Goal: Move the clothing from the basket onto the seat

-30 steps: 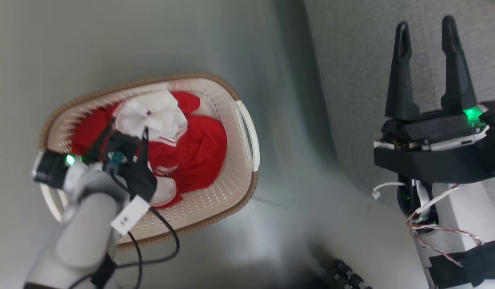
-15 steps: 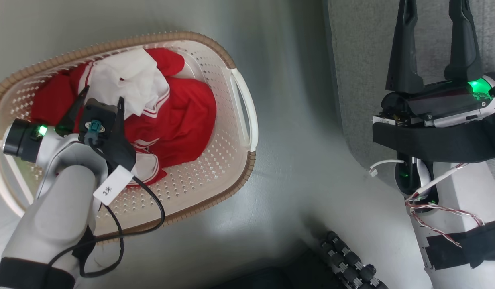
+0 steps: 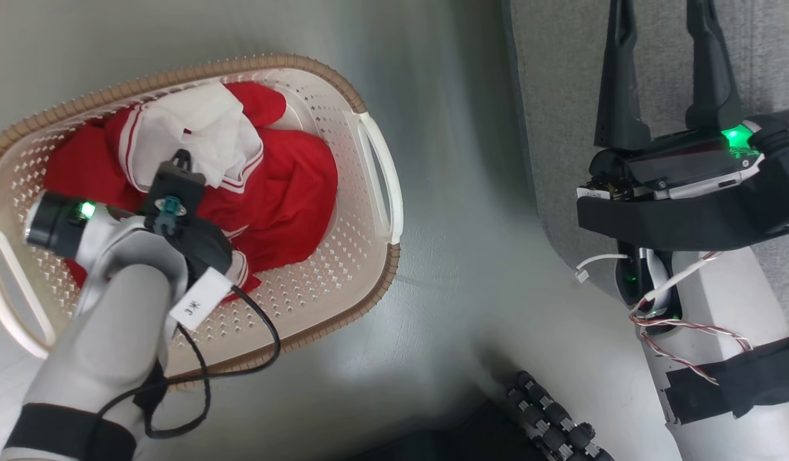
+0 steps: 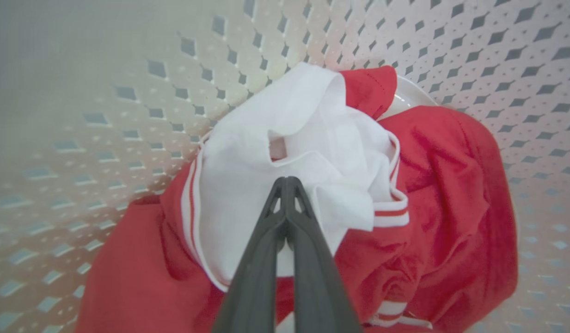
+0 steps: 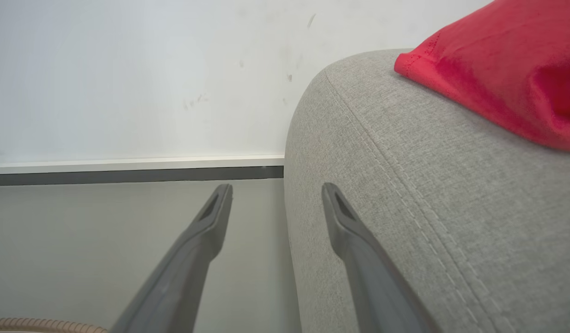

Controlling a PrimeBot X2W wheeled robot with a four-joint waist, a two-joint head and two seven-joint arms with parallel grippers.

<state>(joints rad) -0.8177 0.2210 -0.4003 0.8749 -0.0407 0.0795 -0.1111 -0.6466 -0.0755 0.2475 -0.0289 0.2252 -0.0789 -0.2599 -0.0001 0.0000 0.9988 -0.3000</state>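
left end effector (image 4: 287, 185) is down inside the basket (image 3: 381, 282), fingers pressed together over the white panel of the clothing (image 3: 292, 192) with nothing between the tips, as far as i can read it in the left wrist view. the rest of the red pile sits under and to 3 o'clock of the tips, all inside the basket walls. in the head view the basket's long axis runs roughly 8 to 2 o'clock on the floor (image 3: 458, 256). the seat (image 3: 560, 96) lies at about 2 o'clock from the left end effector, well apart, with bare floor between. right end effector (image 5: 276, 189) is spread, holding nothing, just beside the seat's rounded edge. one red garment (image 5: 497, 69) already lies on the seat top. my read: left arm is the only one near the pile, so the carry goes up, then across toward 2 o'clock. risk is lower garments dragging out with it.
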